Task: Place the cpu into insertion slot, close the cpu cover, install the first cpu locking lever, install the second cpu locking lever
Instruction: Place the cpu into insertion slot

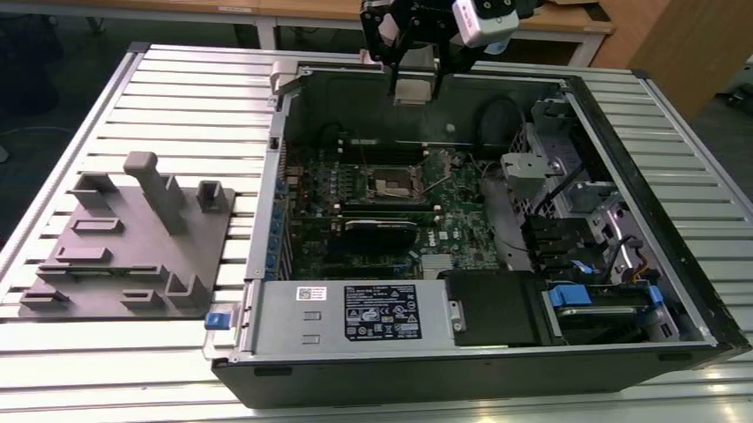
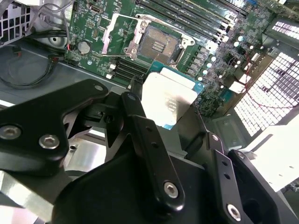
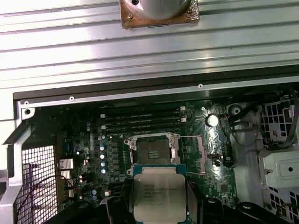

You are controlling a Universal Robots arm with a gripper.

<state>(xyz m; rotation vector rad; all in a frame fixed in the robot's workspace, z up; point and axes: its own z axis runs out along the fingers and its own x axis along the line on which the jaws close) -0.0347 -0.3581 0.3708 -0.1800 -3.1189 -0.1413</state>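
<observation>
With jaws clamped on the cpu [image 3: 159, 196], the gripper [image 1: 414, 86] is hovering near the case's [image 1: 274, 176] far edge, and any tilt or offset is threatening the insertion slot's [image 3: 152, 151] contacts.

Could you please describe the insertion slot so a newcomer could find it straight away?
Inside the open computer case, find the motherboard. The insertion slot is the square socket with a dark centre and silvery rim, unlike the long narrow memory slots beside it.
</observation>
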